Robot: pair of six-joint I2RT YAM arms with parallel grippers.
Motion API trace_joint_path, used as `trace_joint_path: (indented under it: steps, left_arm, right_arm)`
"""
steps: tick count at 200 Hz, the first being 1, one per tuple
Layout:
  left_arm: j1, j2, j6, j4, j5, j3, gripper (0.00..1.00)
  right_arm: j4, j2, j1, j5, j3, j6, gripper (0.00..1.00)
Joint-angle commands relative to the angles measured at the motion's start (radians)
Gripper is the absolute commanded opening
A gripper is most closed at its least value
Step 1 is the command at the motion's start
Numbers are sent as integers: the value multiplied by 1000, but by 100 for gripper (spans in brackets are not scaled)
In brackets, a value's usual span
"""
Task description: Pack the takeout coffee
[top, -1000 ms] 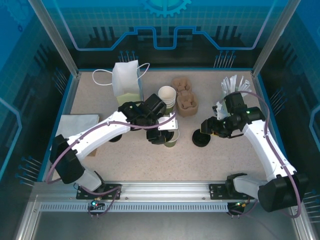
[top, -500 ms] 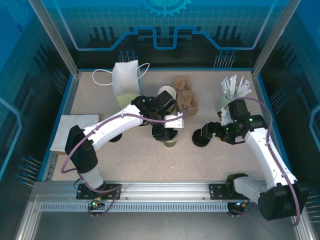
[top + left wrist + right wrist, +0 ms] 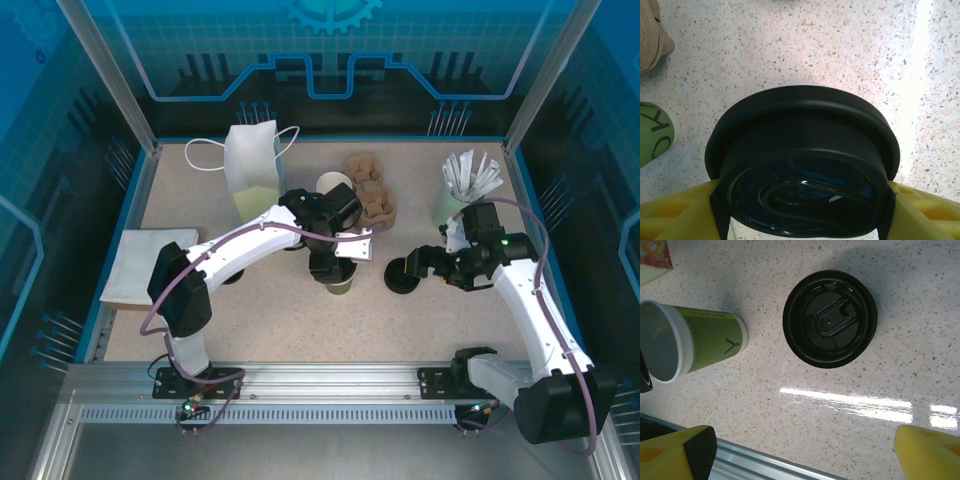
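At its wrist camera, the left end effector (image 3: 802, 212) clamps a black lid (image 3: 805, 145).

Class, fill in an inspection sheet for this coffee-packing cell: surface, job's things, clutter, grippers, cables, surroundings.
Surface: speckled table, no spills seen.
Job's things: green cup standing, open, no lid on it; black lid held close by.
Clutter: second lid flat on the table; bag, cup stack, carriers and packet cup at the back; sheet at the left.
Grippers: left gripper shut on the lid; right gripper open, near the second lid, not touching it.
Cables: purple cables along both arms, no snag seen.
Surroundings: blue walls; metal rail at the near edge.
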Motion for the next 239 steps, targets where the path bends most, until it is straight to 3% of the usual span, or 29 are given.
trace_joint_path:
  steps: [1,108,137,239]
  left_arm:
    - [-7,10,19,-43,-20,37,72]
    - [-18,17,34,-102,-76,85,72]
    - [-18,24,36,-109,-86,82,72]
    - [-22,75,35,-137,-72,111,72]
  right_arm:
    - [7,-12,-17,-12,-15,-17,94]
    - [17,-10,-30,-17,-35,-21,94]
    - [11,-12,-36,-3,-40,-27,99]
    - [6,-24,-50,-6,-52,-38,99]
